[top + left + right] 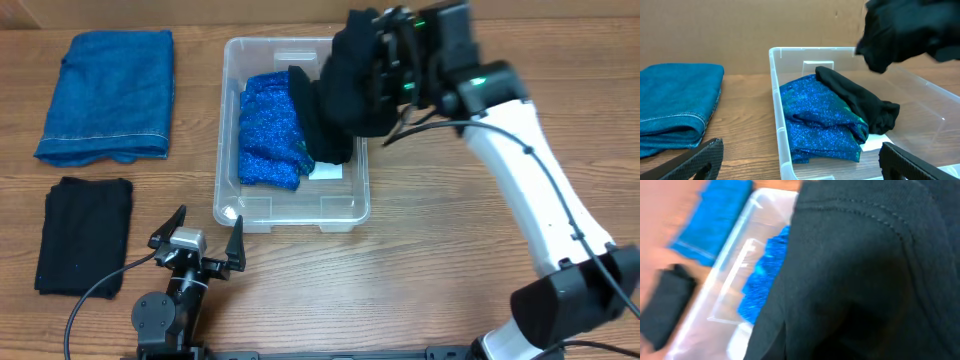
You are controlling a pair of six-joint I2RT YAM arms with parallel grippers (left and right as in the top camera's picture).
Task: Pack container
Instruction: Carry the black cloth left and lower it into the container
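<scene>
Container (290, 212) mid-table (440, 270), w/ glittery blue cloth (268, 130) + black cloth (328, 140) inside. R gripper (378, 75) clamped on black garment (350, 70) over container's far-right corner. L gripper (208, 224) wide open, empty, near container's front edge.

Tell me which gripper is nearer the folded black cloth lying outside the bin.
Left. The left gripper sits open beside the folded black cloth. The right gripper is across the table, above the container, shut on a black garment.
</scene>
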